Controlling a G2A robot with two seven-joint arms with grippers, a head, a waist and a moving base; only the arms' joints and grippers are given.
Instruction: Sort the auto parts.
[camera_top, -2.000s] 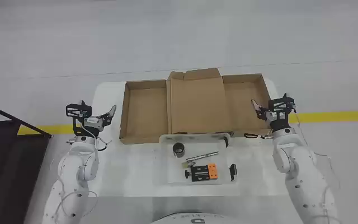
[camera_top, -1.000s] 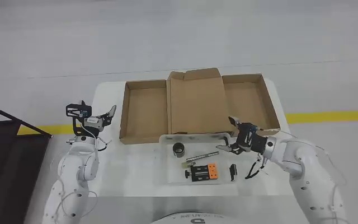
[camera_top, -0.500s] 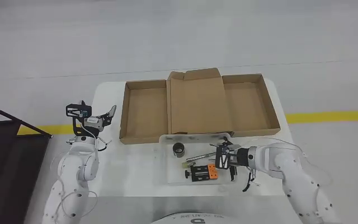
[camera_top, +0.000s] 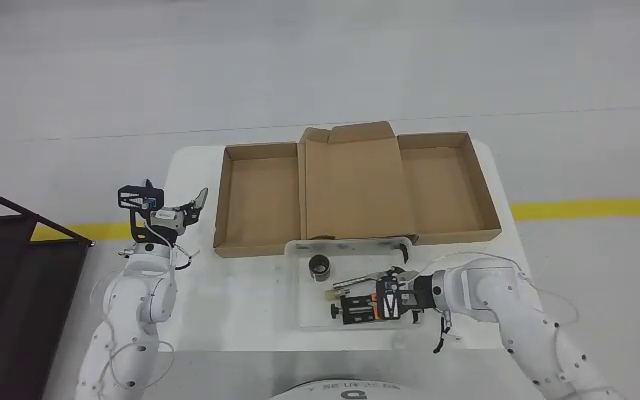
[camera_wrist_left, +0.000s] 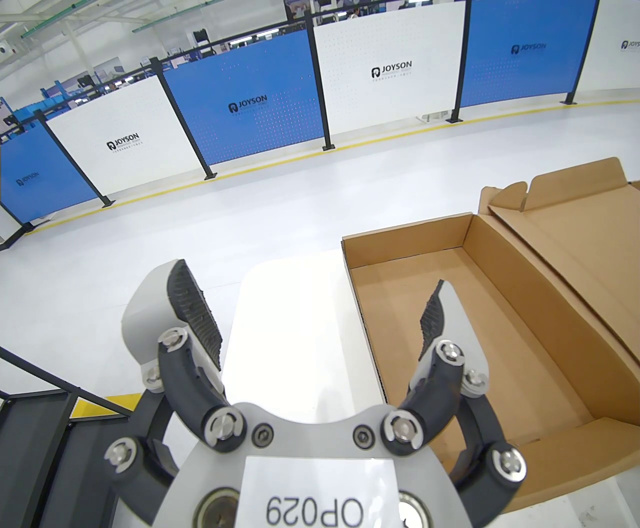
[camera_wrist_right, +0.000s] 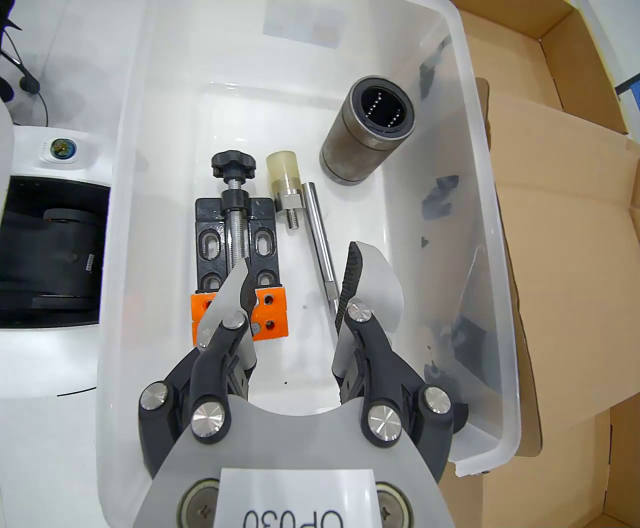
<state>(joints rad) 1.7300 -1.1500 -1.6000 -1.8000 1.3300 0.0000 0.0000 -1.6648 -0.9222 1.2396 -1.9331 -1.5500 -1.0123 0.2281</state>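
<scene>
White worktop (camera_top: 240, 300) carries a brown cardboard box (camera_top: 350, 185), lying open across the upper middle of the top view. Just below it sits a clear plastic bin (camera_wrist_right: 125, 150) holding the parts. The right claw (camera_wrist_right: 300, 257) hangs inside the bin with its fingers spread and nothing between them. One finger is over the orange end of a black vise (camera_wrist_right: 210, 240). The left claw (camera_wrist_left: 308, 275), likewise spread and empty, hovers at the left of the top view, beside the box's left compartment. A dark cylindrical bearing (camera_wrist_right: 365, 135) lies toward the box. A steel rod (camera_wrist_right: 317, 235) runs beside the other finger, and a small cream-capped bolt (camera_wrist_right: 285, 185) lies between vise and rod.
</scene>
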